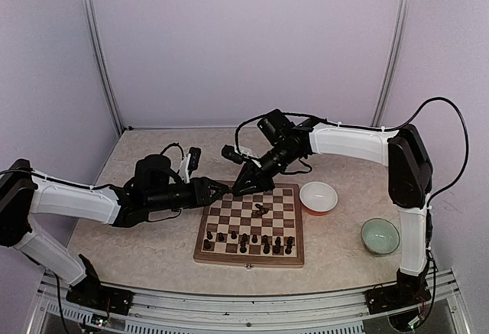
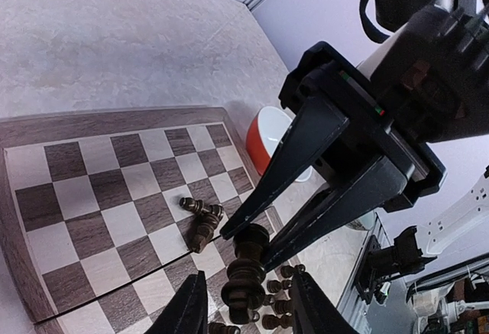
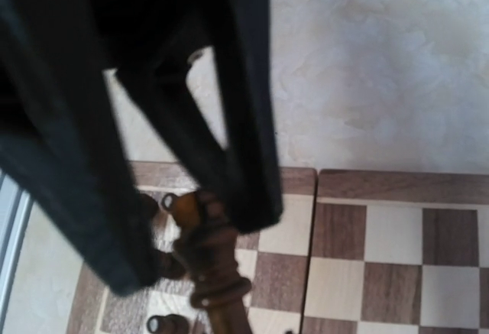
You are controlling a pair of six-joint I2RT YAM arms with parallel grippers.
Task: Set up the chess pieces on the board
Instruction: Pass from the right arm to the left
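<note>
No text, label, brand name, number or sign can be read in any of the three views.
</note>
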